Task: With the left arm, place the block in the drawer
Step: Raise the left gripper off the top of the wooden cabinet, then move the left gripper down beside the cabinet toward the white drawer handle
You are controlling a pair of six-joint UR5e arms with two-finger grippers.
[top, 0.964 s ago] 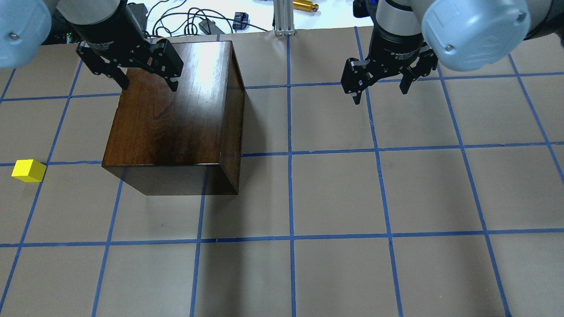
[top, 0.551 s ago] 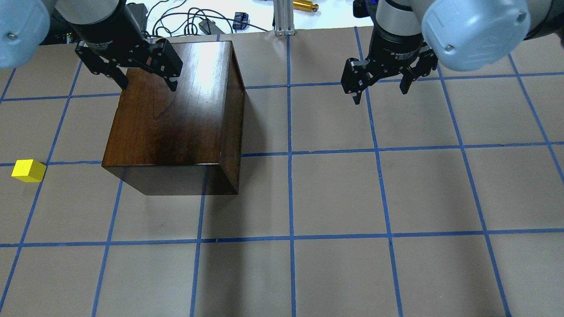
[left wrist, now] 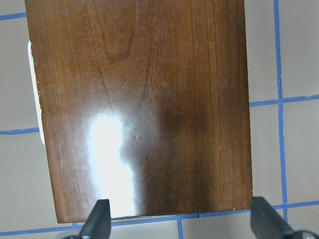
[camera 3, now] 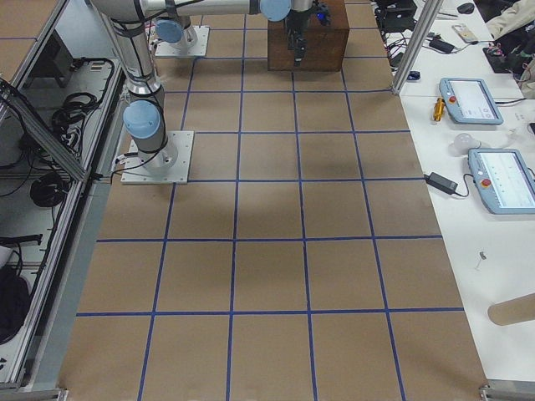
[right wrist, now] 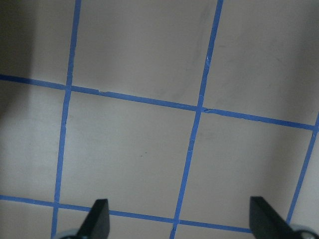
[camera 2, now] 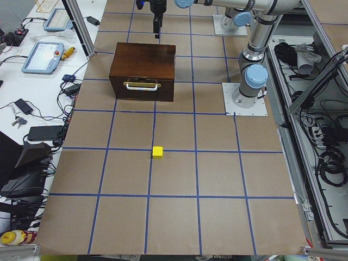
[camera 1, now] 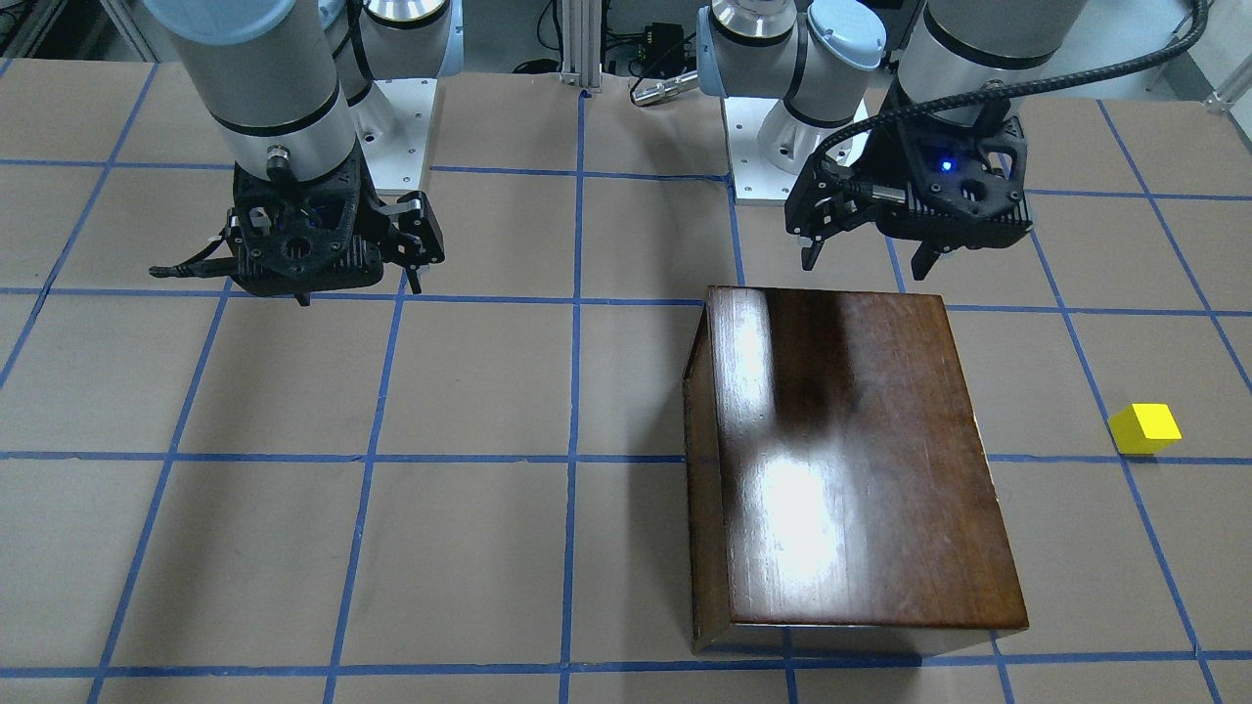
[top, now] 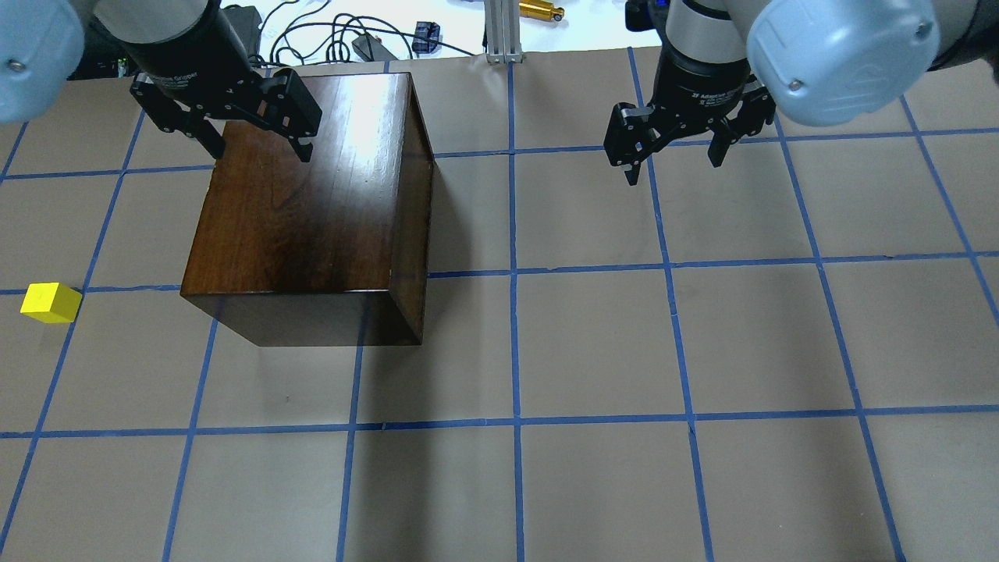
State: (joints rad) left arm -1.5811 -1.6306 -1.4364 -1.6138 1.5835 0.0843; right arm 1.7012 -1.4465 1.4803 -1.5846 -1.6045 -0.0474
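Observation:
The small yellow block (top: 51, 303) lies on the brown paper table, well left of the cabinet in the overhead view, and also shows in the front view (camera 1: 1144, 428) and the exterior left view (camera 2: 157, 152). The glossy dark-brown cabinet (top: 312, 203) stands with its drawer (camera 2: 142, 87) shut; the dark front with a pale handle shows only in the exterior left view. My left gripper (top: 259, 148), with the blue light, is open and empty above the cabinet's robot-side edge (left wrist: 144, 214). My right gripper (top: 673, 168) is open and empty over bare table.
Blue tape lines (top: 513, 273) grid the table. Cables and small devices (top: 367, 39) lie beyond the table edge near an aluminium post (top: 499, 31). The robot bases (camera 1: 401, 117) stand at the table's robot side.
My left gripper has barely moved in the overhead view, still open. The block, the cabinet and the right arm have not moved.

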